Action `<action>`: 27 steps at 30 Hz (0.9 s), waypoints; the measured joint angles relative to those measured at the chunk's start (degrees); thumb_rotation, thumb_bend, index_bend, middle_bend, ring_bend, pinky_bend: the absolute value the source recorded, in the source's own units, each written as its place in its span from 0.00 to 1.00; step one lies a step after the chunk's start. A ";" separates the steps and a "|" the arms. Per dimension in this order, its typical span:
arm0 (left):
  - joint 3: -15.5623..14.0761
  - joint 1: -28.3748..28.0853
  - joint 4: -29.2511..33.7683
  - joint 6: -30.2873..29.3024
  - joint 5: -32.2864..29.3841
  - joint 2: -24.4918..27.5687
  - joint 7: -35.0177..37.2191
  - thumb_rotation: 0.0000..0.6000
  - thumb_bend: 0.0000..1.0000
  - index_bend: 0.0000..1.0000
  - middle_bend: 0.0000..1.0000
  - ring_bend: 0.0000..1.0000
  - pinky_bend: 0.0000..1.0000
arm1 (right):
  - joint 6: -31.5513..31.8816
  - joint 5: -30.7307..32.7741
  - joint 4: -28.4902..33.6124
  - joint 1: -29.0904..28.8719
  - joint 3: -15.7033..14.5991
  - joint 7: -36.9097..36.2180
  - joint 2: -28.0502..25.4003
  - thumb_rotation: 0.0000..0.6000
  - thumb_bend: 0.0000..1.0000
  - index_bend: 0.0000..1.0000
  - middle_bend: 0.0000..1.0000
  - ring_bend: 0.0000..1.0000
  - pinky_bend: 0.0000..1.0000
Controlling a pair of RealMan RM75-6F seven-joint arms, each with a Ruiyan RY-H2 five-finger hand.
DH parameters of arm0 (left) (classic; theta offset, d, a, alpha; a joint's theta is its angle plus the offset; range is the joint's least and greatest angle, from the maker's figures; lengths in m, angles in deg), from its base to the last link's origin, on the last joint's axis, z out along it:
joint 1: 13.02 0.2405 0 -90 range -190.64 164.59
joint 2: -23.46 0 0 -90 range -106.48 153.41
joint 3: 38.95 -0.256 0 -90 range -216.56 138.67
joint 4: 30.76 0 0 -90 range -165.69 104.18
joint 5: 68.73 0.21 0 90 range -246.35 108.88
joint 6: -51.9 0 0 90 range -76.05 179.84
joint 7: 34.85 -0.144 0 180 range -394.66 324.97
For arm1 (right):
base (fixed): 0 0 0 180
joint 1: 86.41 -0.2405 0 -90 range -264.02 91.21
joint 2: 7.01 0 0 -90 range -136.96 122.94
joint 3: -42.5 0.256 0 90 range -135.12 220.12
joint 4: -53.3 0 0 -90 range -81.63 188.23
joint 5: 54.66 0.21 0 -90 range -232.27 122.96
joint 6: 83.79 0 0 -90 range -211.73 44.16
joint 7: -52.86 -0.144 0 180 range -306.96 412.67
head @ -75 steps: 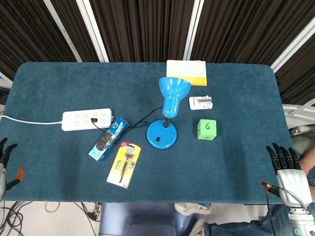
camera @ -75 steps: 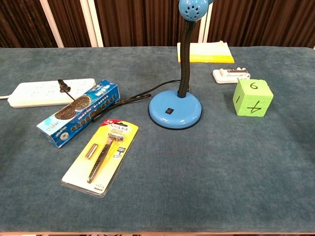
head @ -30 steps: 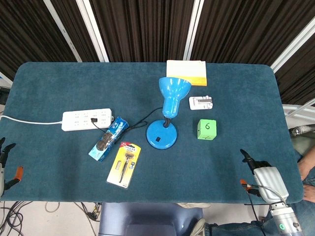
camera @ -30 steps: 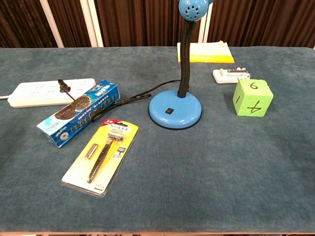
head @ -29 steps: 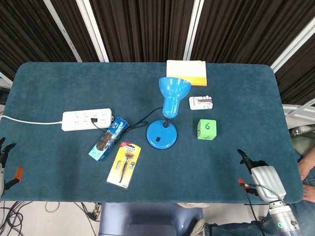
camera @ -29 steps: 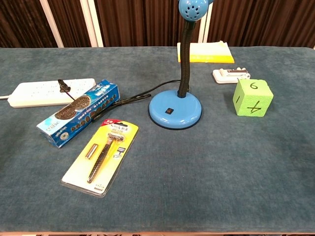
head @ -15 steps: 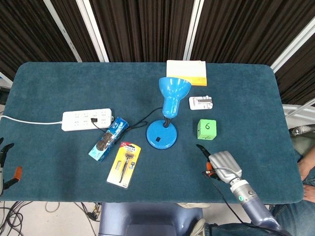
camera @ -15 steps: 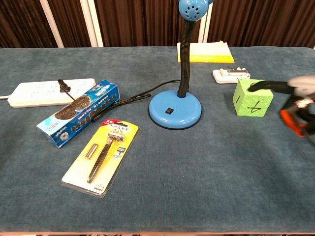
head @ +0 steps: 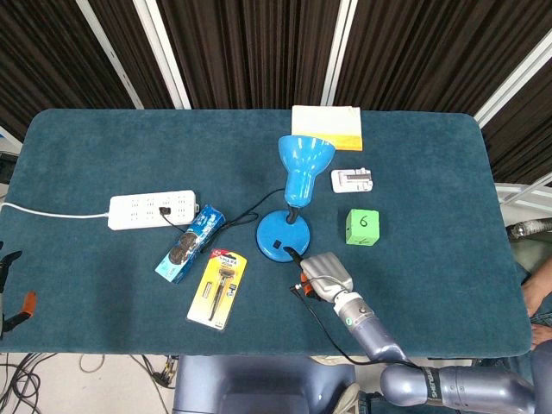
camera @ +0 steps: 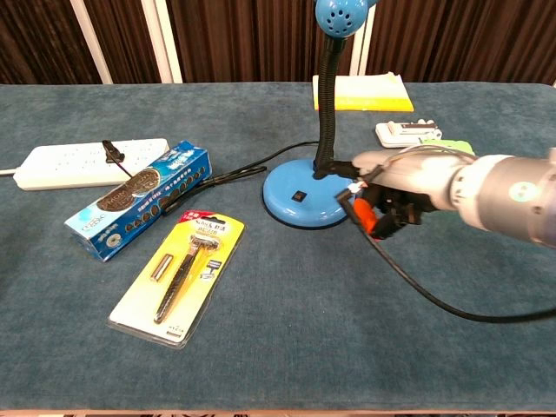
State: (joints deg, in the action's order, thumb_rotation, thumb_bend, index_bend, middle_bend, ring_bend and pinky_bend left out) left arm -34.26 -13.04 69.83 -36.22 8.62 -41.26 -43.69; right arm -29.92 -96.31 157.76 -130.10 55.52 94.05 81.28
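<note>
Dark curtains hang behind a blue-carpeted table [head: 103, 164]. On it the right hand [head: 326, 274] reaches the blue desk lamp [head: 291, 197], a fingertip touching the edge of its round base; the other fingers curl under, holding nothing. Nearby lie a green cube [head: 362, 228], a razor pack [head: 218, 287], a cookie box [head: 191, 243] and a white power strip [head: 153, 210]. Only dark fingertips of the left hand [head: 9, 293] show at the table's edge, their pose unclear.

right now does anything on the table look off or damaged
Nothing looks spilled or broken. The blue cookie box and yellow razor blister pack lie askew, and the blue desk lamp's black cord runs under the box to the white power strip.
</note>
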 measured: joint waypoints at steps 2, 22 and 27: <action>0.01 0.03 0.03 -0.04 0.01 0.07 0.18 1.00 0.39 0.16 0.00 0.00 0.00 | 0.39 2.82 -1.11 -1.89 0.50 1.31 1.27 1.00 0.85 0.00 0.80 0.88 0.79; 0.05 0.10 0.13 0.00 -0.22 0.38 0.63 1.00 0.39 0.16 0.00 0.00 0.00 | 2.80 16.17 -8.74 -10.86 0.29 4.72 7.01 1.00 0.85 0.00 0.80 0.88 0.89; -0.01 0.08 0.09 0.06 -0.22 0.35 0.50 1.00 0.39 0.16 0.00 0.00 0.00 | 3.10 16.06 -8.54 -11.41 -0.43 4.26 7.03 1.00 0.85 0.00 0.80 0.88 0.91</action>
State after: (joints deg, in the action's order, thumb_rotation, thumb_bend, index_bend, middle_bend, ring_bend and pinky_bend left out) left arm -34.27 -12.95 69.92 -36.16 8.41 -40.91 -43.19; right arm -26.82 -80.25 149.22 -141.51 55.08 98.31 88.32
